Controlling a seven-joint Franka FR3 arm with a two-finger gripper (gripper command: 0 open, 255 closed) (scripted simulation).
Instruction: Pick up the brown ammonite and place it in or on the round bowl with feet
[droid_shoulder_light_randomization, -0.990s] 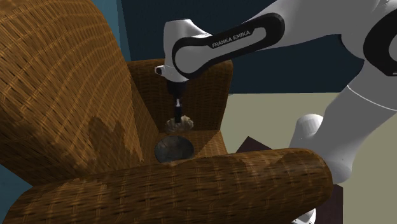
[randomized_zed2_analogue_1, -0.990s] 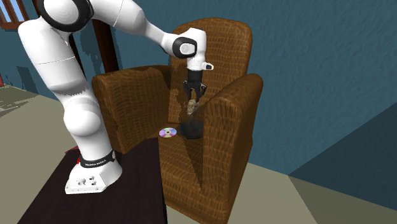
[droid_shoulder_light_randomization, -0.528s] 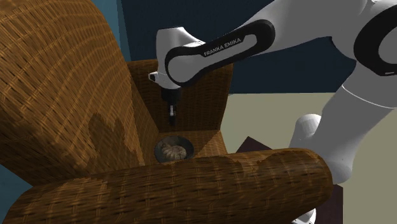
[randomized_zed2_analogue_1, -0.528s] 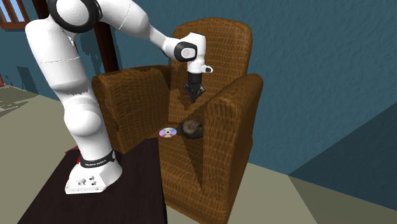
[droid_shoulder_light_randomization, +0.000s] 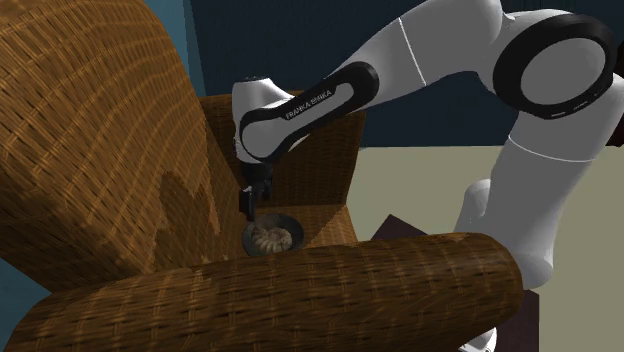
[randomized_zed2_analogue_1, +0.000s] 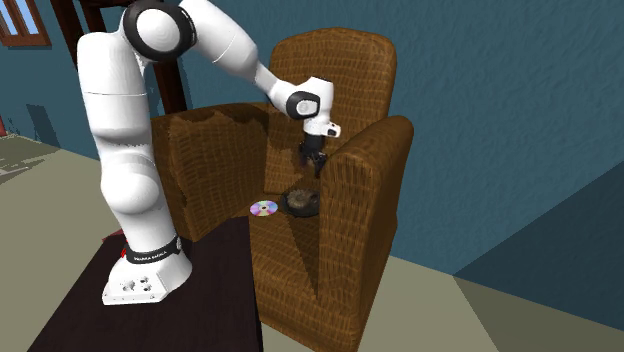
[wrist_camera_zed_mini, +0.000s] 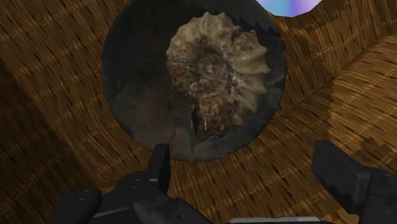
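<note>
Ammonite (wrist_camera_zed_mini: 216, 79) sits in the dark bowl (wrist_camera_zed_mini: 137, 95) on the wicker armchair (randomized_zed2_analogue_1: 345, 75) seat. Gripper (wrist_camera_zed_mini: 243, 162) hovers just above, fingers apart, empty. Shiny disc (randomized_zed2_analogue_1: 263, 208) beside the bowl; armrest (droid_shoulder_light_randomization: 300, 290) screens the seat's front.

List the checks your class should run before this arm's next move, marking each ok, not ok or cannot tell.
1. The ammonite lies inside the dark round bowl: ok.
2. The hand is open and holds nothing: ok.
3. The hand is above the bowl, touching neither it nor the ammonite: ok.
4. The shiny disc lies on the wicker armchair beside the bowl, outside it: ok.
5. The bowl's feet sit level on the seat: cannot tell, they are hidden.
</note>
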